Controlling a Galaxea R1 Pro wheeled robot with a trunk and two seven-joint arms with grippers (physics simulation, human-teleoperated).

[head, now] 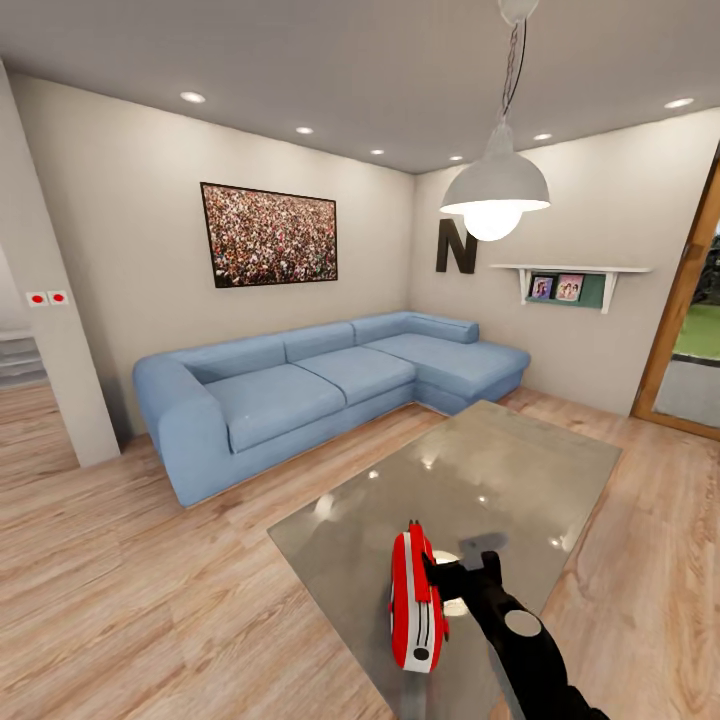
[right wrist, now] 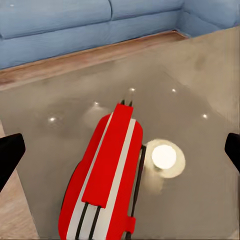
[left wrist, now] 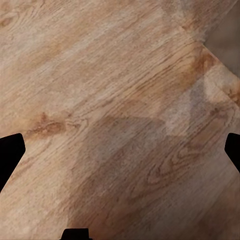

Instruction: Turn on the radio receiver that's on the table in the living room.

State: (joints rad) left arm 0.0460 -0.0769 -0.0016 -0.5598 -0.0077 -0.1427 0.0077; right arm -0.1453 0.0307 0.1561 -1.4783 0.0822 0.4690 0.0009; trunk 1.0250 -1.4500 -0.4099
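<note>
Nearest me, the right gripper [head: 440, 590] hangs open by the small red radio receiver with white edge bands [head: 417, 600], edge-up on the glossy grey glass table [head: 520, 450], probably to reach its switch; beyond stretches the blue corner sofa [head: 300, 385]. The left gripper's [left wrist: 120, 150] jaws hang spread over plank floor [left wrist: 100, 75].

red radio receiver [right wrist: 107, 175] on edge on the glossy table [right wrist: 200, 90], blue sofa [right wrist: 60, 25] beyond

The head view looks forward and down across the glossy grey glass table [head: 520, 450] toward the blue corner sofa [head: 300, 385], both shared by the close right wrist view, while the left wrist view faces light wood plank floor [left wrist: 100, 100] at close range.
</note>
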